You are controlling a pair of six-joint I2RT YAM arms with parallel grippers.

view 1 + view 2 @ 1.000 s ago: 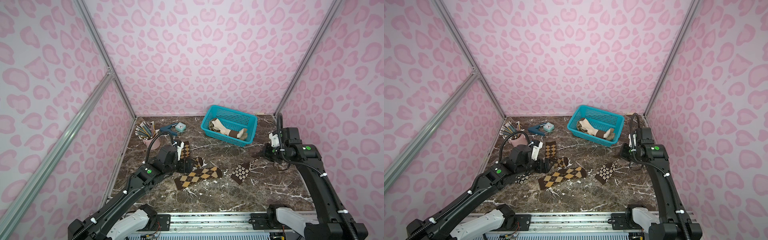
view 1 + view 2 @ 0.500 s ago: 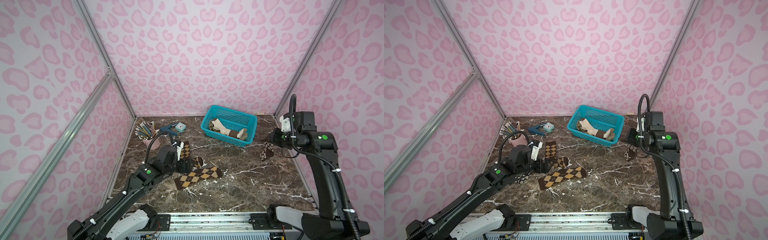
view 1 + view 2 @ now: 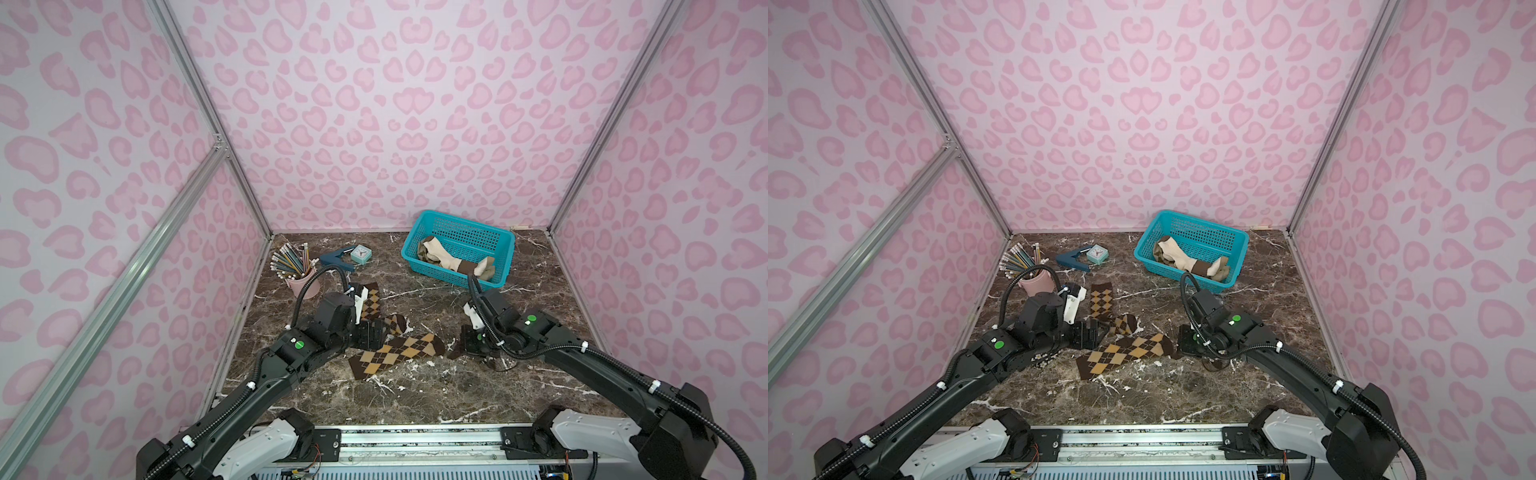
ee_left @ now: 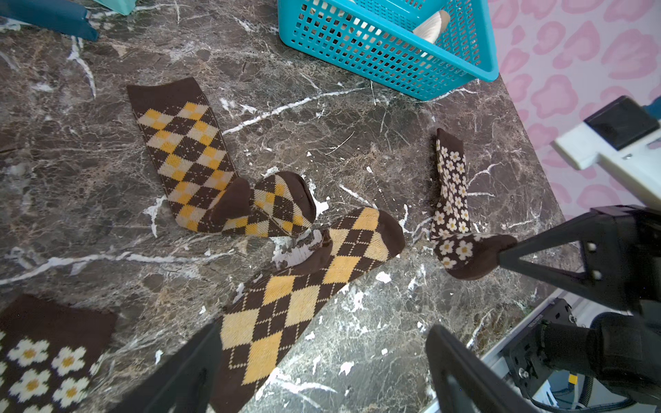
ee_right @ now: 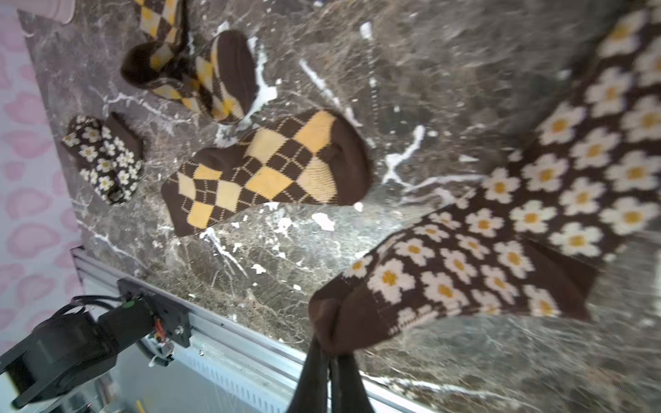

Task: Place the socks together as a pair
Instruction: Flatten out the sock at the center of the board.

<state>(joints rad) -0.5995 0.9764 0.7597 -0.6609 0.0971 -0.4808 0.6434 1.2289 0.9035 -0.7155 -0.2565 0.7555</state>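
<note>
Fingers (image 5: 312, 379) of the right gripper (image 5: 331, 354) clamp the flower sock (image 5: 500, 221) by the toe, likely to bring it to its twin (image 5: 103, 157); the left gripper (image 4: 323, 332) stands apart.

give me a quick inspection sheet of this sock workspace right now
surface: dark marble tabletop, white veins
job's things: large-diamond argyle sock and small-diamond argyle sock close together; held flower sock; loose flower sock near left arm; basket holds cream-and-brown socks
clutter: pencil cup, stapler, clock
hands: left hand open above large-diamond argyle sock; right hand shut on held flower sock's toe
cables: black cables arch over both hands
surroundings: pink patterned walls, aluminium frame
</note>
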